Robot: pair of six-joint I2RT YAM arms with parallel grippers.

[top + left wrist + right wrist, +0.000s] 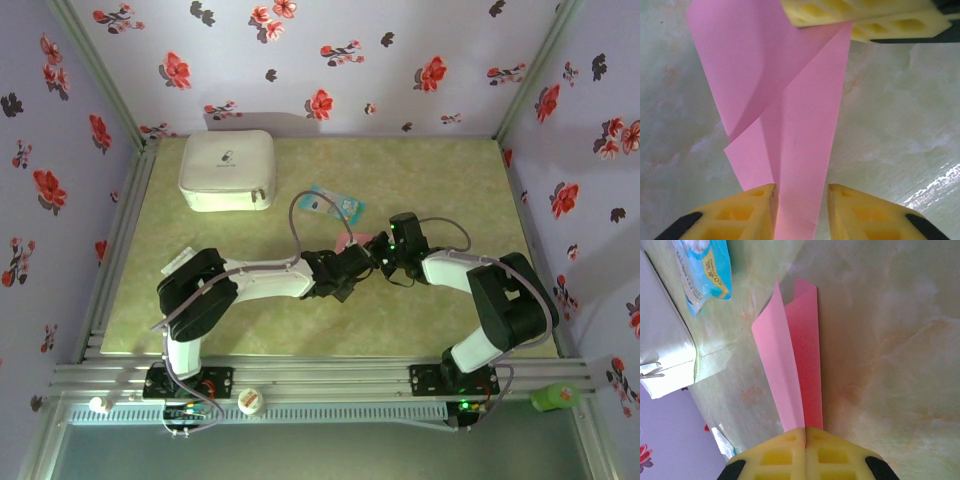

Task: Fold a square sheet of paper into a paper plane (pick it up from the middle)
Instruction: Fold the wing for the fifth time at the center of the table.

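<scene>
Right pincer (805, 432) clamped on half-folded paper plane (807, 365); left pincer (801, 195) spread, astride its narrow end, gripping nothing; likely light, floppy, crease-prone; best pinched along centre fold.

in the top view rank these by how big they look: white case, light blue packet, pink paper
1. White soft zippered case, clearly largest.
2. Light-blue printed plastic packet.
3. Salmon-pink folded paper, smallest as seen: just a sliver shows between the arms, so its real size is unsure here.
</scene>
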